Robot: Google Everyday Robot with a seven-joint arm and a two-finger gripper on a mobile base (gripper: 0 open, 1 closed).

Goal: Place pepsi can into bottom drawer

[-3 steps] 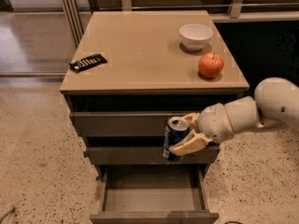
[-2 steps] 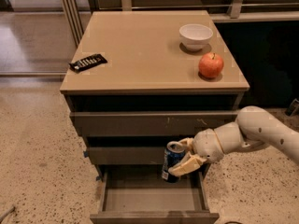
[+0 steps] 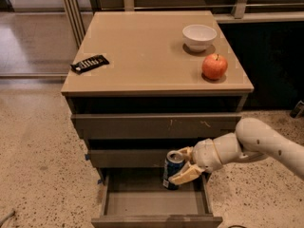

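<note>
The pepsi can (image 3: 171,171) is a dark blue can with a silver top, held upright in my gripper (image 3: 183,166). The gripper's tan fingers are shut on the can, one behind its top and one across its lower right side. The can hangs at the back right of the open bottom drawer (image 3: 154,204), its base still well above the drawer floor. My white arm (image 3: 266,144) reaches in from the right. The bottom drawer is pulled out, a shallow grey-brown tray with nothing in it.
The middle drawer (image 3: 128,158) and the scratch-marked top drawer (image 3: 154,126) stand slightly out above it. On the cabinet top are a white bowl (image 3: 199,35), a red apple (image 3: 214,66) and a black bar-shaped packet (image 3: 90,63). Speckled floor surrounds the cabinet.
My gripper has carried the can downward from in front of the middle drawer toward the open bottom drawer. The arm has lowered with it.
</note>
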